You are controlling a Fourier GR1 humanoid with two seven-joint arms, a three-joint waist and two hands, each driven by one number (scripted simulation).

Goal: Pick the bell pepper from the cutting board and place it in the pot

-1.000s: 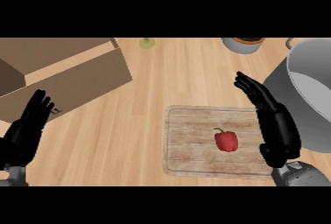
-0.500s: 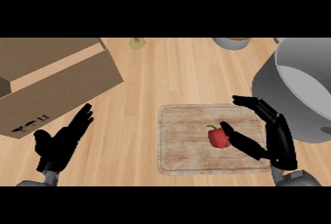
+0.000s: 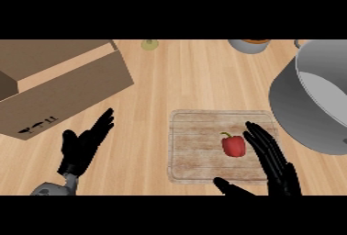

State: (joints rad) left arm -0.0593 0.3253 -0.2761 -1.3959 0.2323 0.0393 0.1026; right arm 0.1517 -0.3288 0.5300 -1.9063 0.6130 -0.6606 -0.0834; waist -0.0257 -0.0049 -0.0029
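Head view: small red bell pepper (image 3: 234, 145) is lying near the middle of the pale wooden cutting board (image 3: 196, 147). Black right hand (image 3: 274, 167) is hovering just beside it — fingers straight, thumb spread (grasping nothing). Big grey metal pot (image 3: 308, 108) is standing at the counter's right edge. Left hand (image 3: 85, 147) is resting, released, below a brown cardboard box (image 3: 58, 82).

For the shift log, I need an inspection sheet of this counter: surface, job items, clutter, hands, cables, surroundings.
Surface: wooden counter.
Job's things: red bell pepper on the cutting board; grey pot at right.
Clutter: cardboard box at left; small bowl and a pale small object at the far edge.
Hands: right hand open beside the pepper; left hand open, holding nothing.
Cables: nothing seen.
Surroundings: nothing seen.
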